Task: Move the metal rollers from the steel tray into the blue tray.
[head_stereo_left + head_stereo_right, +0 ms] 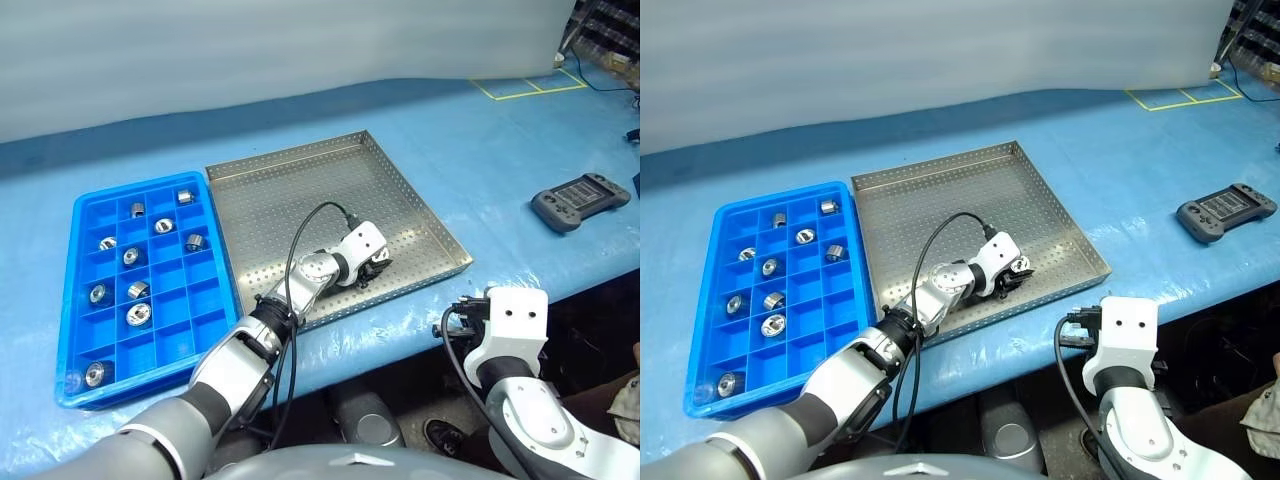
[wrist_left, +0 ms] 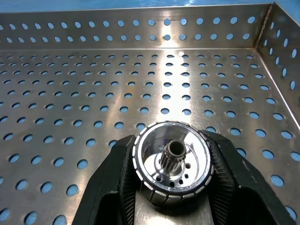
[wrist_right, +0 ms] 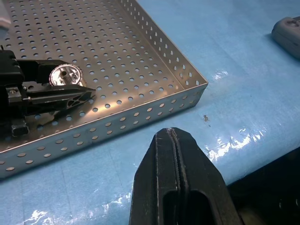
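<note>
In the steel tray (image 1: 300,175), near its front right corner, my left gripper (image 2: 171,187) is reaching down onto the holey floor. Its two black fingers (image 2: 115,187) are sitting on both sides of one shiny metal roller (image 2: 172,168), touching its sides. The fingers are partly closed, hugging the roller between them. The roller is lying on the tray floor with its open face looking up at me, and I am seeing a little toothed post in its middle. The same roller is showing beside my left fingers in my right wrist view too.

My right gripper (image 3: 177,178) is hanging over the blue table (image 1: 480,150), just outside the front right corner of the steel tray. Its two fingers are pressed tight together, and nothing is sitting between them.

The blue tray (image 1: 205,300) is lying just to the left of the steel tray, side by side with it. Other rollers (image 1: 139,314) are already sitting in its little square boxes, each one in its own box. One is resting near the front left corner, and the others are spread over the middle and back rows.

A grey handheld controller (image 1: 580,201) is lying on the table far off to the right.
</note>
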